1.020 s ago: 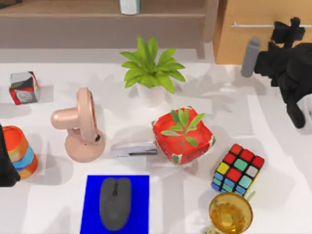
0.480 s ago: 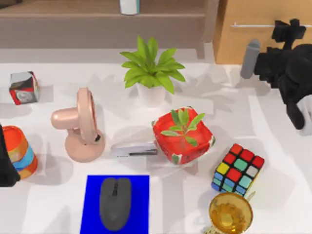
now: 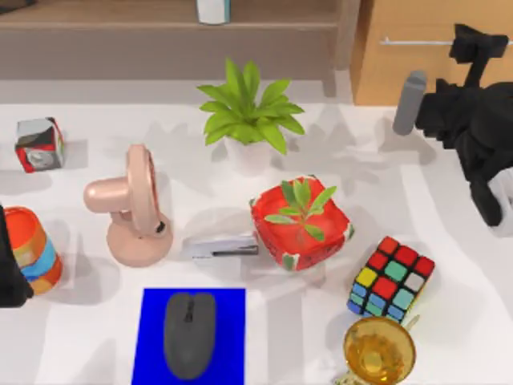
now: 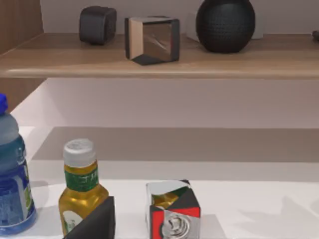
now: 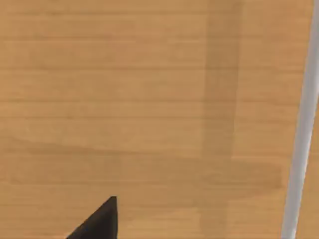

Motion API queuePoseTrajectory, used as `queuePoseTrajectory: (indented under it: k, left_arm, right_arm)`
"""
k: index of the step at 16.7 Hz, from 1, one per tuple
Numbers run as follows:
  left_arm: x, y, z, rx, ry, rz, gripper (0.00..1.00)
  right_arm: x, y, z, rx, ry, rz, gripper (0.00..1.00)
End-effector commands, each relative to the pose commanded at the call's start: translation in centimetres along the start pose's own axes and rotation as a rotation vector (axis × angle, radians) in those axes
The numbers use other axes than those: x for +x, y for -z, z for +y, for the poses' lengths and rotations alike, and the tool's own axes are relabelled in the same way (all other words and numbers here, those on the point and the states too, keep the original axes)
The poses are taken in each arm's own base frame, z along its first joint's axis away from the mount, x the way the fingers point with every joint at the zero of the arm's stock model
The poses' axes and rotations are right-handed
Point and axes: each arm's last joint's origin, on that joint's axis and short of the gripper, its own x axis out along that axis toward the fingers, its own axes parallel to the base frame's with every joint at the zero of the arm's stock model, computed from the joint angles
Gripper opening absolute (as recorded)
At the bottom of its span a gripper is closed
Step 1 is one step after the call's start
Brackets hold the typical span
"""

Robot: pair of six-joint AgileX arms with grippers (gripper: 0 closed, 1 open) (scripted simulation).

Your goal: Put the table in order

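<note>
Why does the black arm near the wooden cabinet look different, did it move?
Yes. The right gripper has crept toward the near edge, away from the cabinet's silver handle, while the Rubik's cube stayed put.

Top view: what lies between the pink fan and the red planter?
A silver stapler lies flat on the table, between pink fan and red planter.

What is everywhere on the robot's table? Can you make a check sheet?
Surface: white table, crowded.
Job's things: the table itself; nothing seen being carried.
Clutter: pink desk fan, stapler, potted plant, red planter, Rubik's cube, gold bell, grey mouse on blue mat, striped cup, grey cylinder, yellow drink bottle.
Grippers: right gripper raised at wooden cabinet; left arm parked at left edge.
Cables: nothing seen.
Surroundings: shelf behind.
</note>
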Motion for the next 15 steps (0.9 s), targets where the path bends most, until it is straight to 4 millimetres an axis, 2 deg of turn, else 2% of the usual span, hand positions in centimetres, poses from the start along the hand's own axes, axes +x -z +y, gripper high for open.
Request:
queuePoseTrajectory:
  k: [6, 12, 15]
  left_arm:
    - [0.0, 0.0, 0.0, 0.0, 0.0, 0.0, 1.0]
    - [0.0, 0.0, 0.0, 0.0, 0.0, 0.0, 1.0]
    - [0.0, 0.0, 0.0, 0.0, 0.0, 0.0, 1.0]
  right_arm:
    - [-2.0, 0.7, 0.4, -0.002, -0.037, 0.022, 1.0]
    - [-2.1, 0.7, 0.7, -0.004, -0.049, 0.022, 1.0]
    - [-2.3, -1.1, -0.2, 0.063, -0.005, -0.001, 1.0]
